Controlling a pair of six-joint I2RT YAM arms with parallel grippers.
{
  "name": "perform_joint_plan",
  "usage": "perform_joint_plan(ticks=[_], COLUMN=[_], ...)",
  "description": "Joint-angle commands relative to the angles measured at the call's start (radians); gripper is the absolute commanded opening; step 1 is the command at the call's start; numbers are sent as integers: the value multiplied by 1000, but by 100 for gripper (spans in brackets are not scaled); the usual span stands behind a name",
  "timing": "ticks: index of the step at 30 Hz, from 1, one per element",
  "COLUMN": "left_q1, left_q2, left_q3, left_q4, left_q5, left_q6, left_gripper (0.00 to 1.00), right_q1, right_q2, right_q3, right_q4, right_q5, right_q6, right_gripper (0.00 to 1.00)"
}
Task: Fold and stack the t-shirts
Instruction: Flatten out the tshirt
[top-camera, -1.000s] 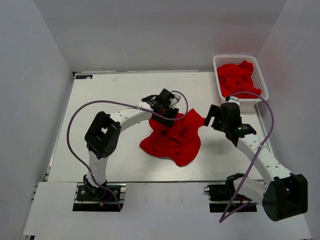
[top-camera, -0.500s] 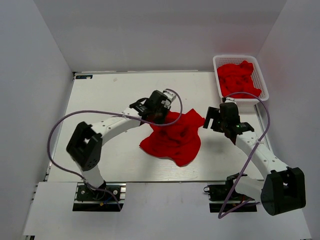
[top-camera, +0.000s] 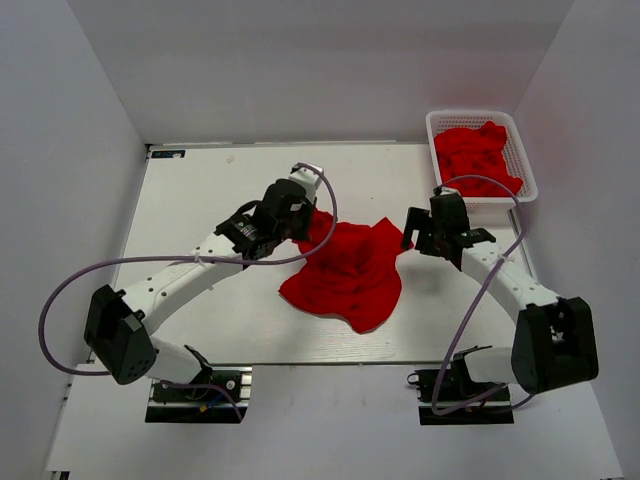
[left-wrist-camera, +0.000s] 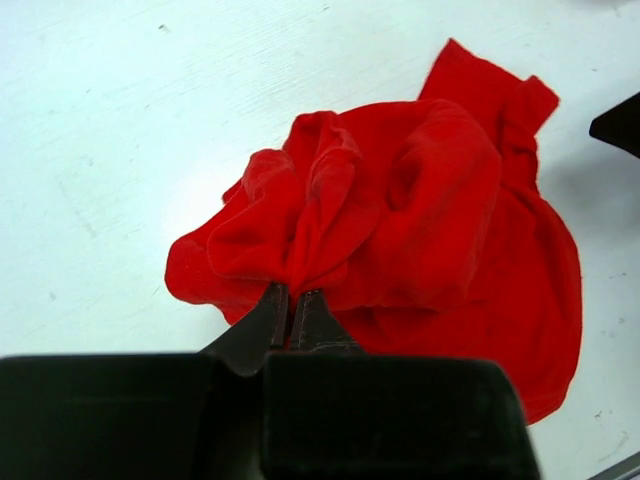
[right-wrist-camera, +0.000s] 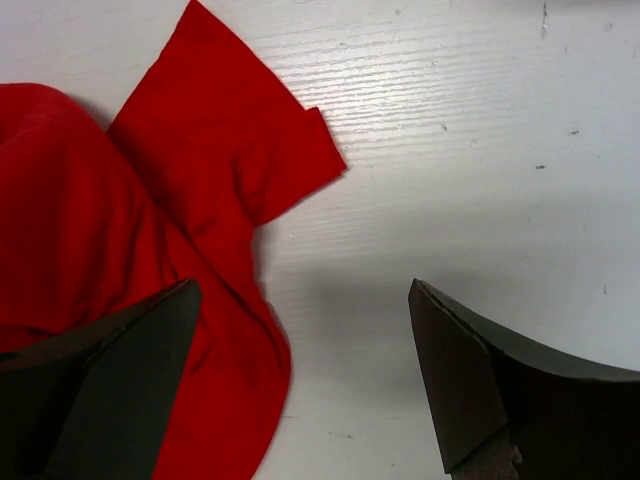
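Note:
One crumpled red t-shirt (top-camera: 350, 275) lies heaped at the table's middle. My left gripper (top-camera: 308, 222) is at its far left edge, shut on a bunched fold of it. In the left wrist view the two fingertips (left-wrist-camera: 275, 300) pinch that fold and the t-shirt (left-wrist-camera: 420, 200) spreads away beyond them. My right gripper (top-camera: 415, 232) hovers open at the shirt's right corner. In the right wrist view its left finger (right-wrist-camera: 130, 350) hangs over the cloth edge, its right finger over bare table, with a flat sleeve (right-wrist-camera: 230, 160) ahead. More red t-shirts (top-camera: 478, 155) sit in the basket.
The white mesh basket (top-camera: 432, 122) stands at the table's far right corner, just behind the right arm. White walls close in the left, back and right sides. The left arm's purple cable (top-camera: 150, 262) loops over the table's left part.
My left gripper has shut on the shirt's fold and moved left, drawing that edge with it. My right gripper has come down a little at the shirt's right corner, staying open.

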Motion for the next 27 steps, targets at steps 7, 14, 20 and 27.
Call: perform_joint_plan(ticks=[7,14,20,27], left_q1=[6,15,15,15], left_q2=[-86,-130,-130,-130], left_q3=[-40,-82,-82,-91], left_q4=[-81,-101,-120,-120], left_q5=[-105,-125,-125,-125], left_q6=[-87,-117,-117,-117], left_gripper=[0,0,0,0], right_q1=[5,9,33,82], right_q2=[224,373,502,629], right_q3=[193,293,375,445], right_q4=[75,154,167,128], right_q5=[-63,-114,-111,-31], right_q6=[-89,-178,-206,-217], right_gripper=[90,90,90,89])
